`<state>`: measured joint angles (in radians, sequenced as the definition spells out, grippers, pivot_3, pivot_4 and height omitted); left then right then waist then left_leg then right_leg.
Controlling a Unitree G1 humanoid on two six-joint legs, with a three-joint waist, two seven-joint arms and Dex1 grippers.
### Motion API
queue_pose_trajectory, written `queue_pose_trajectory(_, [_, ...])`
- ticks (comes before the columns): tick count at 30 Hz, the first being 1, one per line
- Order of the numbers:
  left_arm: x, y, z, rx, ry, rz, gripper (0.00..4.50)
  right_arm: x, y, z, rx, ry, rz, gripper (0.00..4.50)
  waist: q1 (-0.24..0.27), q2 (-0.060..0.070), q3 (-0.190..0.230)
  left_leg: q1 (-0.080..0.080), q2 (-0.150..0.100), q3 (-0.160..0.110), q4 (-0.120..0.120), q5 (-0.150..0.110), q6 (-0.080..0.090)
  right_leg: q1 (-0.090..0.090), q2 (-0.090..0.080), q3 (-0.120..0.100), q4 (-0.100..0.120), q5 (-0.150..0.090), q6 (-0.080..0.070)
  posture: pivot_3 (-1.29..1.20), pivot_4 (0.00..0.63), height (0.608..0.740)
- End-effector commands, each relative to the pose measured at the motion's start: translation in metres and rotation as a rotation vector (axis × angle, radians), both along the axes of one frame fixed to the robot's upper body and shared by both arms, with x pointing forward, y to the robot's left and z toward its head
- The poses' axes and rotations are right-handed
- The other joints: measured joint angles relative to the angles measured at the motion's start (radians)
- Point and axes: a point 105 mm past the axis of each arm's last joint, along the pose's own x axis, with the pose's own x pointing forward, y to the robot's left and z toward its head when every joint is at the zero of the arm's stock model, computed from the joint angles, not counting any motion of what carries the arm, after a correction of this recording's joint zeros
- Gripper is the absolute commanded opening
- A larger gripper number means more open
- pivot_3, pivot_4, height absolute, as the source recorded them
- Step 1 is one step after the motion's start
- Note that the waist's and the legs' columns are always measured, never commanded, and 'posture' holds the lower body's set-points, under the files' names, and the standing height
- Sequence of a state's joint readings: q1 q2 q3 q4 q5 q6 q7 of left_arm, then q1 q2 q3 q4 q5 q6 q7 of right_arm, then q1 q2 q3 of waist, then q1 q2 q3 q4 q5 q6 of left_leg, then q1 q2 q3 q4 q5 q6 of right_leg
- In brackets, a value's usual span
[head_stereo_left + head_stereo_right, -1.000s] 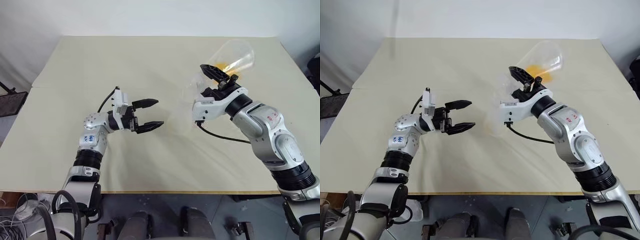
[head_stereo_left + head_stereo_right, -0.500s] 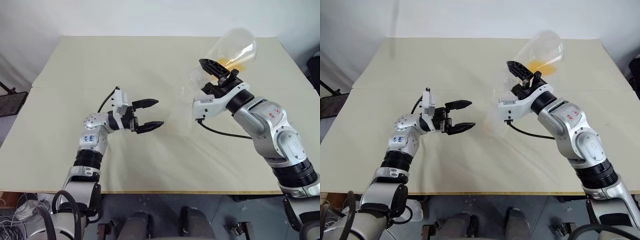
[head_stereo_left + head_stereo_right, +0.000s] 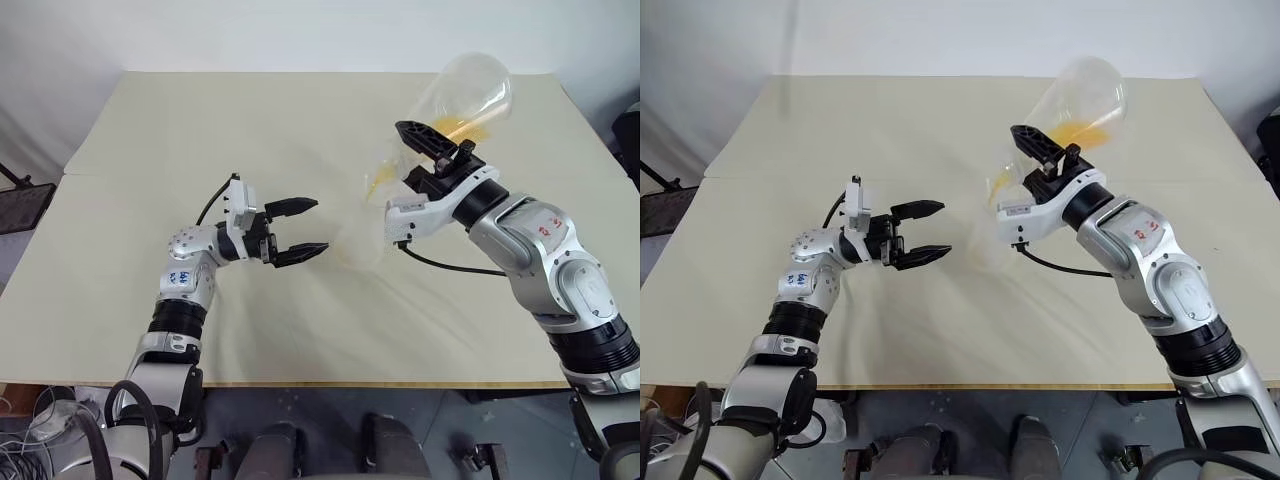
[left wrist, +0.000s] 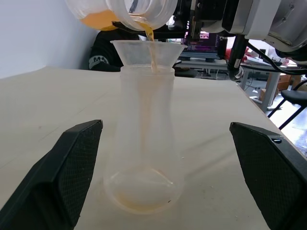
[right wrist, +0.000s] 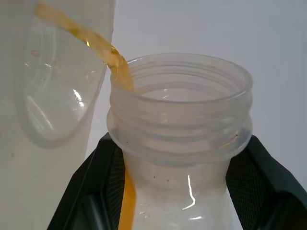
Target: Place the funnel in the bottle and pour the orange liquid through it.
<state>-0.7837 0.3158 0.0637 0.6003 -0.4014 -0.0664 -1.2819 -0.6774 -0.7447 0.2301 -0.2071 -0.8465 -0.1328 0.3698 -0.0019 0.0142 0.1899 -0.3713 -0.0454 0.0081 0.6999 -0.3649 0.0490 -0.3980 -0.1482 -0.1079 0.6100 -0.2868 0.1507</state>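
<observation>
Mid-table, right gripper (image 3: 428,160) clamps the tilted flask (image 3: 462,100) by its neck so orange liquid (image 4: 151,45) streams into the funnel (image 4: 147,50) seated in the bottle (image 4: 145,163); left gripper (image 3: 298,229), fingers spread, flanks the bottle, probably as a guard.

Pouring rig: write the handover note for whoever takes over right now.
Right gripper: shut on the neck of the flask, tipped over the funnel.
Left gripper: open, holding nothing, beside the bottle, fingertips just short of it, not touching.
Done: funnel seated in the bottle's neck; orange liquid streaming through it, a thin pool on the bottle's floor.
Left: most of the liquid is in the flask; finish the pour, right the flask, set it down.
</observation>
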Motion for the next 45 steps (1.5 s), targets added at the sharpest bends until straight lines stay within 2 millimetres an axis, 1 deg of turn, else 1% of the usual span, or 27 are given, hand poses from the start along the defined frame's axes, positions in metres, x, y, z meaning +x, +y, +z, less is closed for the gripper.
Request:
queue_pose_trajectory(1, [-0.0009,0.0038,0.0117,-0.023,-0.044,0.003,4.5,-0.0054,-0.0076,0.0205,-0.001,-0.087,-0.013,2.46,0.0,0.0,0.0,0.0,0.0,0.0,0.0,0.0,0.0,0.0,0.0,0.0,0.0,0.0,0.0,0.0,0.15,0.74])
queue_pose_trajectory(16, [-0.0016,0.0035,0.0115,-0.021,-0.044,0.003,4.5,-0.0016,-0.015,0.0222,-0.059,-0.112,-0.021,2.46,0.0,0.0,0.0,0.0,0.0,0.0,0.0,0.0,0.0,0.0,0.0,0.0,0.0,0.0,0.0,0.0,0.15,0.74])
queue_pose_trajectory(45, [0.0007,0.0036,0.013,-0.021,-0.041,0.004,4.5,0.0035,-0.0131,0.022,-0.144,-0.143,0.004,2.46,0.0,0.0,0.0,0.0,0.0,0.0,0.0,0.0,0.0,0.0,0.0,0.0,0.0,0.0,0.0,0.0,0.15,0.74])
